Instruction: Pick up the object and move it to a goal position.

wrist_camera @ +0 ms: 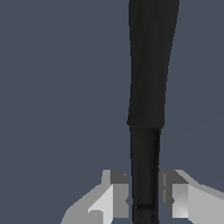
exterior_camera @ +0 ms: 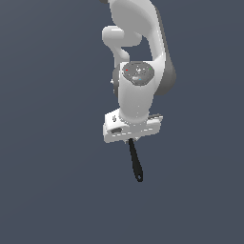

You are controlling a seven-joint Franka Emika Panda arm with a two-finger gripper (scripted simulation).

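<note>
Pincer [wrist_camera: 143, 199] open around the spoon [exterior_camera: 135, 162] at one end; handle runs straight out past the fingers [wrist_camera: 117, 194], long axis crossing the grip line.

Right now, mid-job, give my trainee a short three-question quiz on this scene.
1. True or false: the end effector is closed on the black utensil.
2. In the wrist view, the fingers sit: A) either side of the utensil's thin part, B) far from it, C) out of view?
3. In the exterior view, the utensil sticks out from the end effector toward the picture's ____ edge.

Key: 1 false; 2 A; 3 bottom.
</note>
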